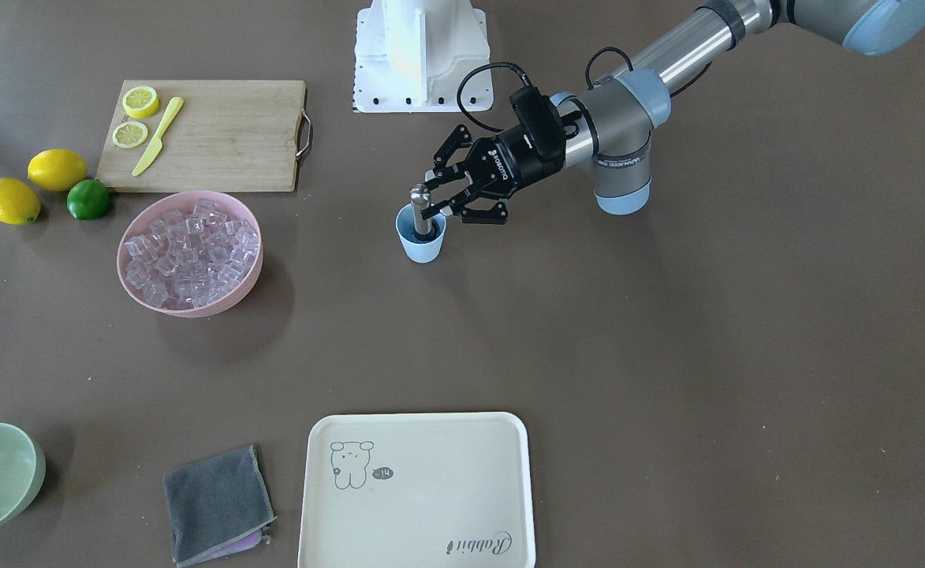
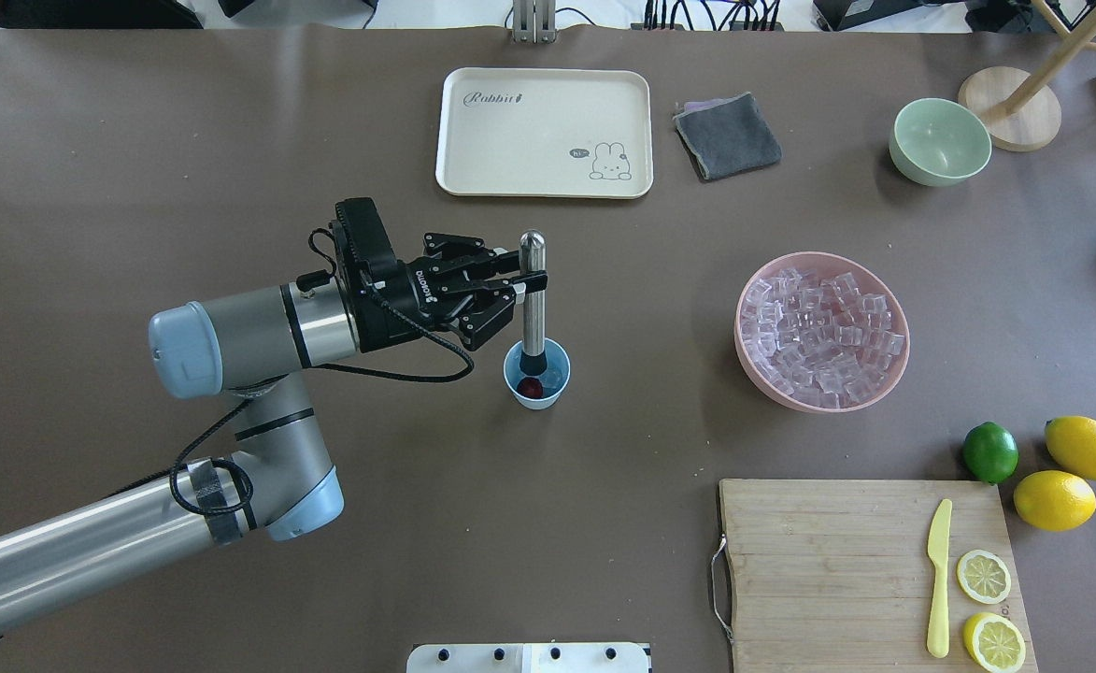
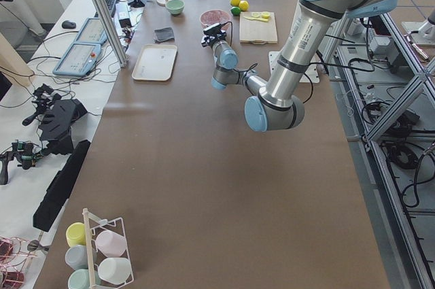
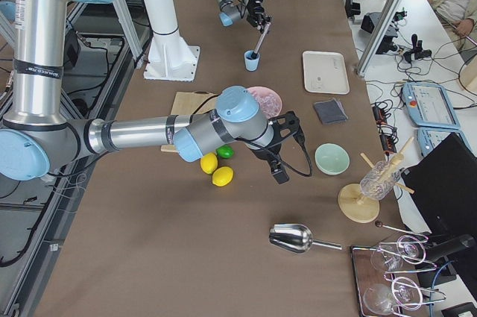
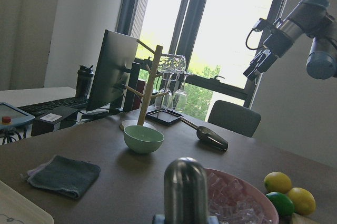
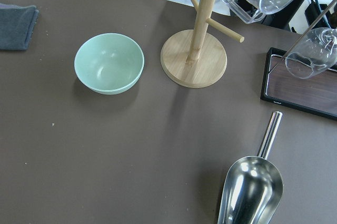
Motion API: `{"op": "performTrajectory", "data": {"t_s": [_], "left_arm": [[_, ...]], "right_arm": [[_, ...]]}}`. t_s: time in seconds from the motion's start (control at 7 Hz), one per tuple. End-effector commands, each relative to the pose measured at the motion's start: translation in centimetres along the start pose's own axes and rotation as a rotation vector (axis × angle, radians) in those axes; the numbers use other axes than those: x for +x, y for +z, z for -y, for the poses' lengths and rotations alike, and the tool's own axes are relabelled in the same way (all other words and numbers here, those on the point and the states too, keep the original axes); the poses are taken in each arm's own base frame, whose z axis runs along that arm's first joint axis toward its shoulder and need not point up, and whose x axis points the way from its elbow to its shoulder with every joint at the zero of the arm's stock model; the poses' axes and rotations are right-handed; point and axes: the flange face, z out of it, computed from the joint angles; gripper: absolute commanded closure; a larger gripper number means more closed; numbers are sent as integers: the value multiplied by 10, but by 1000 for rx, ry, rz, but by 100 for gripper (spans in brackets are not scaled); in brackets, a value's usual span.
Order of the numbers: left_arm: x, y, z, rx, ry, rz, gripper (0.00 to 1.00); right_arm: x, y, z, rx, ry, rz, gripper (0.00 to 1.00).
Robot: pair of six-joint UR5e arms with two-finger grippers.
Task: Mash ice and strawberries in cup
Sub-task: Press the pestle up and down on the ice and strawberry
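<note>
Clamps left gripper (image 2: 519, 280) high on smooth steel muddler (image 2: 534, 318), planted in small light-blue plastic cup (image 2: 536, 400) beside tiny red strawberry (image 2: 530, 387), nine o'clock from pink bowl (image 2: 823, 409) of clear ice cubes (image 2: 818, 327). Likely light, tippy: press straight down.

The small light-blue tapered plastic cup (image 2: 536, 398) stands upright near the middle of the desk (image 2: 230, 140), and a tiny red strawberry (image 2: 531, 387) lies at its bottom. The clear, glassy ice cubes (image 2: 818, 336) lie heaped in a round pink bowl (image 2: 823, 406), well apart from the cup.
</note>
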Motion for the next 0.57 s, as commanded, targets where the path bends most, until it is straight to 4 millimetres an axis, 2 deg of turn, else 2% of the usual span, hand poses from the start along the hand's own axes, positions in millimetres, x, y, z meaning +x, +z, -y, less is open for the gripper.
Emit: {"op": "performTrajectory", "data": {"t_s": [0.0, 0.29, 0.43], "left_arm": [[3, 2, -6, -12, -5, 0, 100], [18, 5, -19, -21, -21, -12, 100], [22, 5, -19, 1, -27, 4, 100]], "right_arm": [[0, 0, -1, -1, -1, 0, 0], [1, 0, -1, -2, 2, 0, 0], [0, 0, -2, -2, 2, 1, 0]]}}
